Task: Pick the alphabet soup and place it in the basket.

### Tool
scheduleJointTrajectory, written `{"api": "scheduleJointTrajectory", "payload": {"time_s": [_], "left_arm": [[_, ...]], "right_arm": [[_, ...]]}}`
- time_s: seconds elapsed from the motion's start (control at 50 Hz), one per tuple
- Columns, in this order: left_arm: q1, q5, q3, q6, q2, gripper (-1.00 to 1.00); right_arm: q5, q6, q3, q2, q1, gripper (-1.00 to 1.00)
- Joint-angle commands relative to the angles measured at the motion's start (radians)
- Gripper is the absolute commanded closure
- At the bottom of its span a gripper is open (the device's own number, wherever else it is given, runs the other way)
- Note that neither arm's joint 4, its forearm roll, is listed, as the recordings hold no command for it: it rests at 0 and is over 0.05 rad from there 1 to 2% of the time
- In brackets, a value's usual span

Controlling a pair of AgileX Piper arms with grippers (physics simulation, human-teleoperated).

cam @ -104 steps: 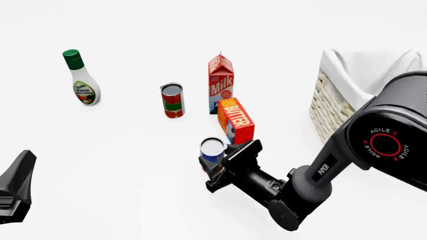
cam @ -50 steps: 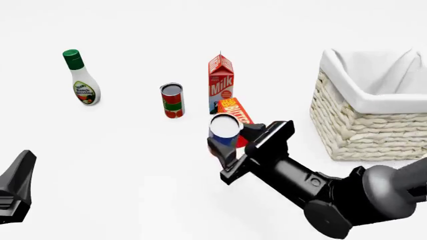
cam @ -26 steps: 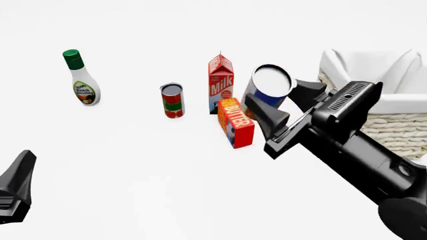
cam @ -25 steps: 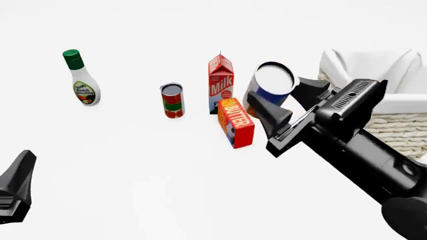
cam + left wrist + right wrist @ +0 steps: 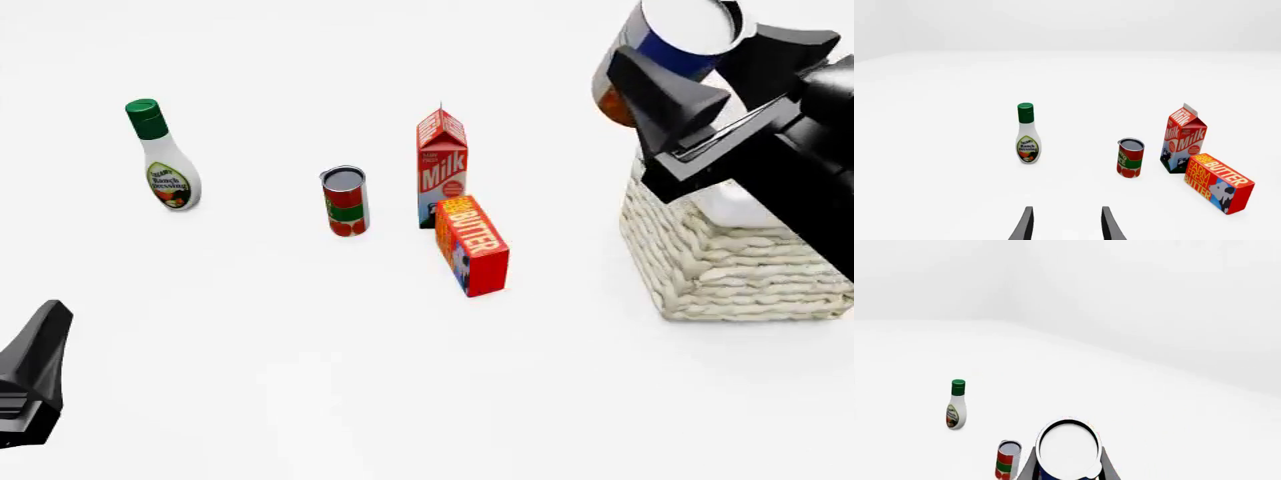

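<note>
In our left wrist view, the left gripper [image 5: 1065, 226] sits spread and idle, facing only distractors. From the front, our right gripper [image 5: 727, 72] clamps the blue-and-orange alphabet soup can [image 5: 663, 45] aloft, tilted, short of the cream wicker basket [image 5: 727, 262], whose interior the arm hides. The right wrist view shows the can's silver top between the fingers [image 5: 1029, 467].

Matte black Piper arms

The right gripper [image 5: 707, 75] had angular wedge fingers and a ribbed block; the left gripper [image 5: 1066, 227] showed slim dark fingers.
</note>
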Motion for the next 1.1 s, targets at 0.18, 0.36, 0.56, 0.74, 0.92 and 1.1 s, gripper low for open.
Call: {"api": "scheduleJointTrajectory", "payload": {"time_s": [0.18,0.36,0.56,0.74,0.92,1.1], "left_arm": [[0.000,0.000,0.000,0.000,0.000,-1.00],[0.000,0.000,0.000,0.000,0.000,-1.00],[0.000,0.000,0.000,0.000,0.000,-1.00],[0.000,0.000,0.000,0.000,0.000,-1.00],[0.000,0.000,0.000,0.000,0.000,-1.00],[0.000,0.000,0.000,0.000,0.000,-1.00]], "right_arm": [[0.193,0.015,-0.141,-0.069,-0.166,1.00],[0.250,0.029,-0.165,-0.083,-0.265,1.00],[0.283,0.030,-0.184,-0.085,-0.340,1.00],[0.325,0.027,-0.195,-0.102,-0.395,1.00],[0.375,0.030,-0.201,-0.112,-0.476,1.00],[0.422,0.021,-0.203,-0.137,-0.550,1.00]]}}
